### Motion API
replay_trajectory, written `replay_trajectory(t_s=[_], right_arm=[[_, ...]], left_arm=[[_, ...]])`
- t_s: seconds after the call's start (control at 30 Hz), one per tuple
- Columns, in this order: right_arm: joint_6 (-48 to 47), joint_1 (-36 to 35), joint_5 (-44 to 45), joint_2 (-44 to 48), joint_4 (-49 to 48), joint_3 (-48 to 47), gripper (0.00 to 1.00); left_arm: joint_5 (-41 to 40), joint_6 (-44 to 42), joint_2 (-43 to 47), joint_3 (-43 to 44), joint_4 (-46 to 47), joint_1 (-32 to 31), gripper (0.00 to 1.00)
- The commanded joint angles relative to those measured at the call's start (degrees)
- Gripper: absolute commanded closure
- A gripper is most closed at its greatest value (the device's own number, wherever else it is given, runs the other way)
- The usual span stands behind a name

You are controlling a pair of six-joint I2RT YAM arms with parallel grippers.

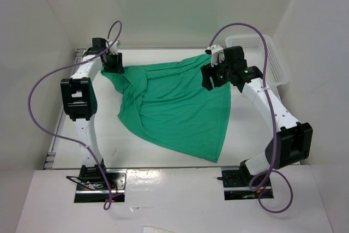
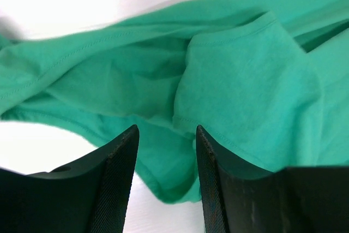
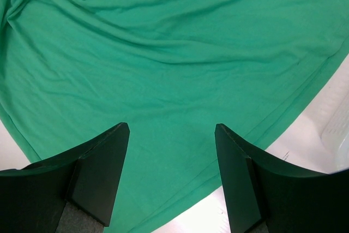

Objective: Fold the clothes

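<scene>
Both apart, nothing clamped: left tool [image 2: 166, 135] over bunched T-shirt [image 1: 174, 107] end, right tool [image 3: 172, 129] near its hem. Likely spreading step; next, pinch corners.

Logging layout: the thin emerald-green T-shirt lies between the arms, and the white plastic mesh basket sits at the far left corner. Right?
No: the white plastic mesh basket sits at the far right corner, per the top external view. The thin emerald-green T-shirt does lie between the arms.

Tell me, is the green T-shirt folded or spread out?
Spread out, not folded. The green T-shirt lies loosely across the table in one wide sheet, bunched and creased along one side.
</scene>
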State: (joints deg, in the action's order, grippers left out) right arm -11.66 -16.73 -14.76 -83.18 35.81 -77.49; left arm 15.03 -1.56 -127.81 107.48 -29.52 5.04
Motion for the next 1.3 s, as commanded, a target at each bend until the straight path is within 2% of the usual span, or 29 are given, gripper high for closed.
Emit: replay_trajectory(t_s=[0.0,0.27,0.43,0.83,0.9,1.03,1.27], right_arm=[[-0.4,0.0,0.0,0.0,-2.8,0.2,0.28],[-0.4,0.0,0.0,-0.5,-2.8,0.2,0.28],[-0.4,0.0,0.0,-0.5,-2.8,0.2,0.28],[-0.4,0.0,0.0,-0.5,-2.8,0.2,0.29],[-0.4,0.0,0.0,-0.5,-2.8,0.2,0.29],[-0.4,0.0,0.5,-0.5,-2.8,0.2,0.29],[-0.4,0.0,-0.7,0.6,-2.8,0.2,0.29]], left_arm=[[4.7,0.8,-2.1,2.6,-0.3,-0.3,0.46],[7.1,0.2,-6.8,7.0,-3.7,-0.3,0.46],[7.1,0.8,-6.8,7.7,-3.7,0.2,0.50],[9.3,0.8,-5.8,6.6,-4.8,0.2,0.82],[9.3,0.8,-5.8,6.6,-5.5,0.2,0.90],[9.3,0.8,-1.5,5.6,-6.1,2.1,0.99],[4.9,-0.8,12.0,1.0,-12.0,8.7,1.00]])
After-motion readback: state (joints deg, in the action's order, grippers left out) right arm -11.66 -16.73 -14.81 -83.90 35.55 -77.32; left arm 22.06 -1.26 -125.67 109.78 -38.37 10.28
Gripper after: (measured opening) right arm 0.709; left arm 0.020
